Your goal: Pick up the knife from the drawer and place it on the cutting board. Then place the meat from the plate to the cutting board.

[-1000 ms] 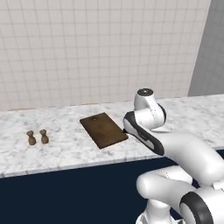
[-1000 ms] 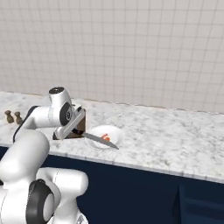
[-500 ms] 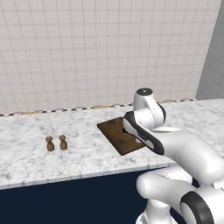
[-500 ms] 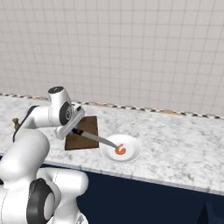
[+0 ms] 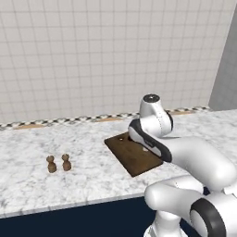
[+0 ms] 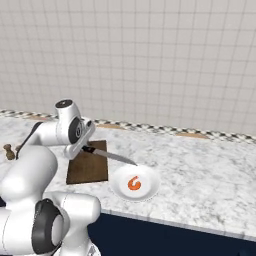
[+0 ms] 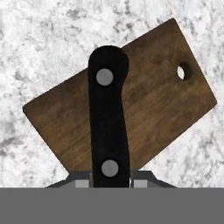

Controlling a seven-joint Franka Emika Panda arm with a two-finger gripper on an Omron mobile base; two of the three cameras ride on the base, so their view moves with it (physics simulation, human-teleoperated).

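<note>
My gripper (image 6: 84,147) is shut on the black riveted handle of the knife (image 6: 115,157). It holds the knife a little above the dark brown cutting board (image 6: 89,168), and the slim silver blade points toward the white plate (image 6: 150,190). The orange-red meat (image 6: 134,183) lies curled in the middle of the plate, just right of the board. In the hand view the knife handle (image 7: 108,127) runs upward from my gripper (image 7: 109,183) over the cutting board (image 7: 166,100), which lies at a slant below. In the left base view my arm covers the right end of the cutting board (image 5: 132,155). The drawer is out of view.
Two small brown wooden shakers (image 5: 59,163) stand on the marble counter (image 5: 28,185) left of the board. A tiled wall backs the counter, and navy cabinet fronts (image 6: 165,240) run below its front edge.
The base has driven, so the whole scene has shifted in both base views. The knife has stayed in my shut gripper, which now hangs over the cutting board.
</note>
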